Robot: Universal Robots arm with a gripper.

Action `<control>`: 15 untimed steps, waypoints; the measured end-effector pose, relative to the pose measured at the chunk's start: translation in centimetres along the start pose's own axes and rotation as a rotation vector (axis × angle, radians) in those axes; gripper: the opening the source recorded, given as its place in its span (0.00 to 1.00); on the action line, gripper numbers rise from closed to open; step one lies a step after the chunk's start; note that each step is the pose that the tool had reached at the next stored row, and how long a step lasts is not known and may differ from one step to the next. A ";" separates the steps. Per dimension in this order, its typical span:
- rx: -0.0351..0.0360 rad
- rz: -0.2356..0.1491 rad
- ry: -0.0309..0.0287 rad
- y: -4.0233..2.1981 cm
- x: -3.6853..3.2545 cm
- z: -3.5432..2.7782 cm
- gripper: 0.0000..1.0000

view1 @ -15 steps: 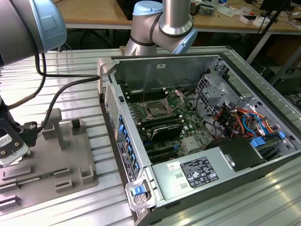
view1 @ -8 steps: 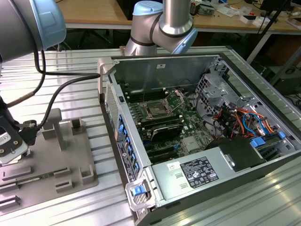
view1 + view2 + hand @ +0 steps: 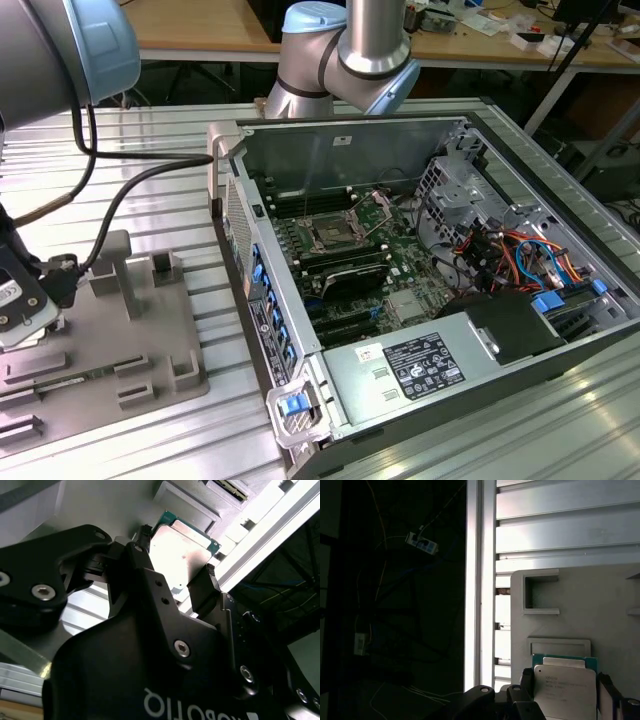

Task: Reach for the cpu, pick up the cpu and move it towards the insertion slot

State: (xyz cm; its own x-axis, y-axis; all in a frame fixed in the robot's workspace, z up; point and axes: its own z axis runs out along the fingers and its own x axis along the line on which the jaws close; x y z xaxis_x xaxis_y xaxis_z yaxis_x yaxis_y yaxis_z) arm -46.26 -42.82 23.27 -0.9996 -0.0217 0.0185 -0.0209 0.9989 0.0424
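The cpu (image 3: 186,547), a flat square chip with a silver top and a green rim, sits between my two black fingers in both wrist views. My gripper (image 3: 176,556) is shut on it, one finger against each of two opposite edges. In the first wrist view the cpu (image 3: 565,692) and gripper (image 3: 565,680) hover just over the grey plastic tray (image 3: 600,605), beside a shallow rectangular recess (image 3: 559,646). In the exterior view my gripper (image 3: 25,320) hangs at the far left over that tray (image 3: 150,330). The insertion slot (image 3: 330,235), a silver-framed socket with a dark centre, lies inside the open computer case, near the exterior view's middle.
The open computer case (image 3: 420,260) holds black memory slots (image 3: 345,270), a small finned heatsink (image 3: 405,307), a power supply (image 3: 420,365) and coloured cables (image 3: 520,255). A black cable (image 3: 130,190) trails from my wrist. Raised blocks (image 3: 110,265) stand on the tray. The ribbed aluminium table edge (image 3: 480,580) runs close to the tray.
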 end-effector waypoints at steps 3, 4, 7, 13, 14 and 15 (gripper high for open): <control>0.0000 0.000 0.0000 0.00 0.00 -0.06 0.55; 0.0001 0.000 0.0002 0.00 0.01 -0.11 0.55; 0.0001 0.000 0.0001 0.01 0.00 -0.20 0.55; 0.0001 0.000 0.0000 0.02 0.01 -0.37 0.55; 0.0000 0.000 0.0000 0.02 0.01 -0.39 0.55; 0.0000 0.000 0.0001 0.02 0.01 -0.42 0.55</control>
State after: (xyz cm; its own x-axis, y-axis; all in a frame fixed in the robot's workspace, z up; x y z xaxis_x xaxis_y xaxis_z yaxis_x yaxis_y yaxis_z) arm -46.26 -42.82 23.69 -0.9996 -0.0216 0.0186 -0.0208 0.9989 0.0423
